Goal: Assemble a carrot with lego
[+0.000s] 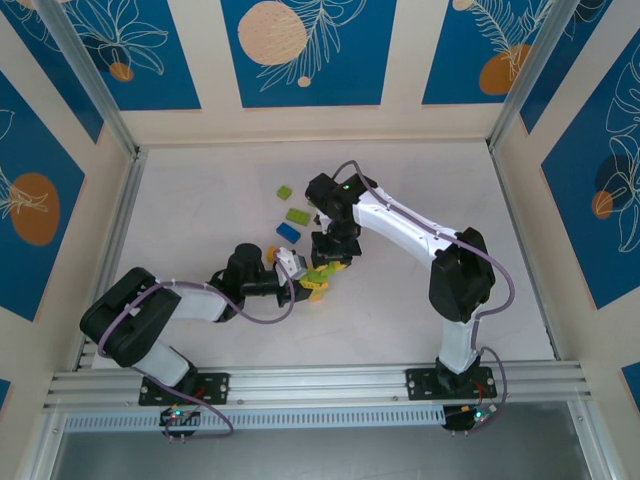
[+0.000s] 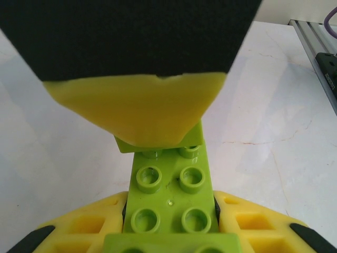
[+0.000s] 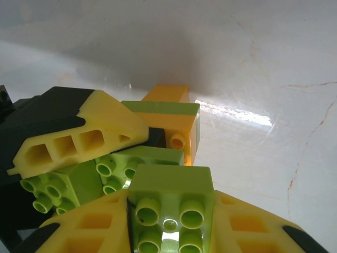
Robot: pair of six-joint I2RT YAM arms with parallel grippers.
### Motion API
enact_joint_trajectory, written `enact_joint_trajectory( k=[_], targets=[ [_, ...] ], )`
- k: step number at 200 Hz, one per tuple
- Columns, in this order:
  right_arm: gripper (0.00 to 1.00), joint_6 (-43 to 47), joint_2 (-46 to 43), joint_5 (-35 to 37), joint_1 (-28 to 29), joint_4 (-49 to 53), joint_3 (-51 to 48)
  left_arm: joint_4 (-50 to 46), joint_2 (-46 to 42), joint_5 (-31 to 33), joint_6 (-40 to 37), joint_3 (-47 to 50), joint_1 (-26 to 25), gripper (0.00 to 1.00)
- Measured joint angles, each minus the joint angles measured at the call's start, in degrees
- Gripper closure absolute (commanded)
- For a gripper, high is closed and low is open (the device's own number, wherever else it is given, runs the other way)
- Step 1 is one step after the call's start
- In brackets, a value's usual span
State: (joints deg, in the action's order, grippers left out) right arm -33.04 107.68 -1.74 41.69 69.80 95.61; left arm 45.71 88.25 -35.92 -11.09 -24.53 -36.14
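Observation:
A lime green lego brick (image 2: 169,185) lies studs-up between my left gripper's (image 2: 171,224) yellow fingers, which are shut on it. Its far end is under a yellow and black finger (image 2: 142,108) of the right gripper. My right gripper (image 3: 171,224) is shut on a small lime lego brick (image 3: 171,185), held against the left one's longer lime brick (image 3: 79,184). Just beyond them sits an orange brick (image 3: 178,129) with a lime layer on top. From above, both grippers (image 1: 303,284) (image 1: 331,257) meet over the lime and orange cluster (image 1: 320,281) at the table's middle.
Loose bricks lie behind the grippers: two lime ones (image 1: 285,192) (image 1: 298,215) and a blue one (image 1: 288,232). The white table (image 1: 450,190) is walled on three sides, with an aluminium rail (image 1: 320,385) along the near edge.

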Motion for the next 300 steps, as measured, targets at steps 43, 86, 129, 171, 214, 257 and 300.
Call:
enact_joint_trajectory(
  k=[43,86,129,171,214,257,300],
  targets=[
    [0.69,0.0,0.0,0.4,0.2,-0.6,-1.1,-0.5,0.0,0.2,0.0,-0.3,0.0,0.77],
    [0.69,-0.4,-0.3,1.3,0.6,-1.0,-1.6,-0.7,0.0,0.2,0.0,-0.4,0.0,0.78],
    [0.69,-0.6,-1.0,2.3,1.2,-1.9,-2.5,-0.8,0.0,0.2,0.0,-0.4,0.0,0.78],
    [0.70,-0.7,-1.4,3.7,1.8,-2.6,-3.1,-1.0,0.0,0.2,0.0,-0.5,0.0,0.79],
    [0.70,-0.6,-1.5,6.2,3.1,-2.7,-3.1,-1.1,0.0,0.2,0.0,-0.6,0.0,0.79],
    [0.70,-1.5,-1.5,9.3,4.6,-2.7,-3.1,-1.2,0.0,0.2,0.0,-0.7,0.0,0.79],
    [0.70,-2.5,-1.4,11.8,5.9,-2.7,-3.1,-1.2,0.0,0.2,0.0,-0.7,0.0,0.79]
  ],
)
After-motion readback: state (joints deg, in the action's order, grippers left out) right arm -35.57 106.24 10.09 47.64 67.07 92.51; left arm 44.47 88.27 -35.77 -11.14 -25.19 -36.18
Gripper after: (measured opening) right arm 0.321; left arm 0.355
